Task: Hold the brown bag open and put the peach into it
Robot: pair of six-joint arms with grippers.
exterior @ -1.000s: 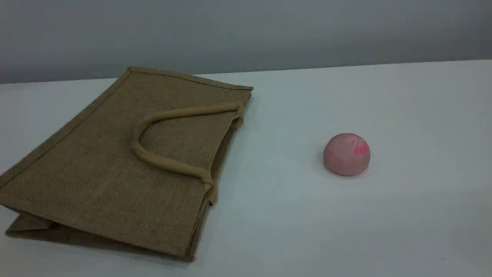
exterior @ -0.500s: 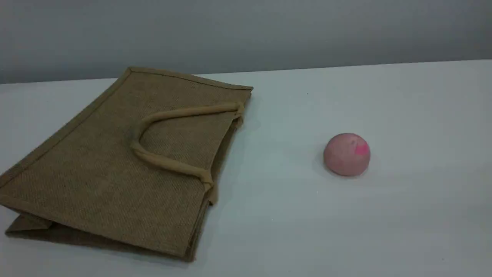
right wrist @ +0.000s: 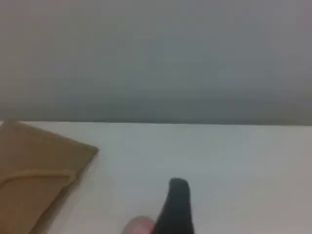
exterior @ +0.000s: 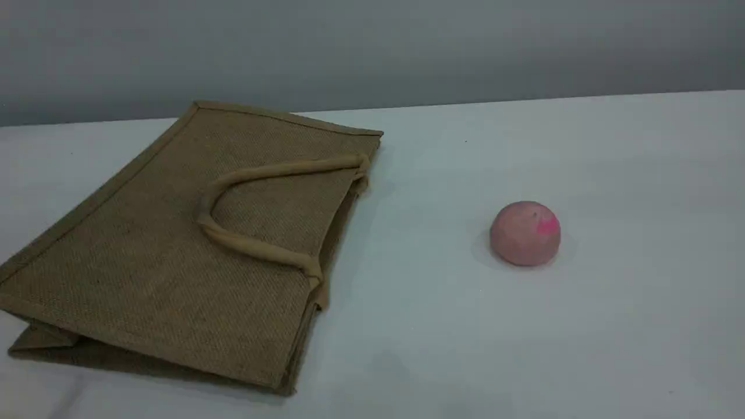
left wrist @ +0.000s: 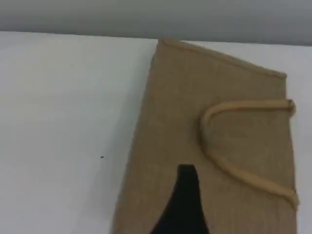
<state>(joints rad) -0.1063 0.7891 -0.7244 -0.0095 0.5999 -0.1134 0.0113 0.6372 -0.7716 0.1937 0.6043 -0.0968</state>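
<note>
The brown bag (exterior: 174, 250) lies flat on its side at the table's left, mouth toward the middle, its tan handle (exterior: 256, 247) folded over the top panel. The peach (exterior: 525, 234) rests alone on the table to the right, well apart from the bag. Neither arm shows in the scene view. In the left wrist view a dark fingertip (left wrist: 184, 200) hovers above the brown bag (left wrist: 229, 146), touching nothing. The right wrist view shows a dark fingertip (right wrist: 178, 204) just right of the peach (right wrist: 140, 226) at the bottom edge, with the brown bag (right wrist: 34, 170) at far left. Nothing is held.
The white table (exterior: 442, 326) runs back to a far edge in front of a plain grey wall (exterior: 407, 46). Bare tabletop lies between the bag's mouth and the peach.
The bag and the peach have not moved. Faint shadows have drifted across the table's near part.
</note>
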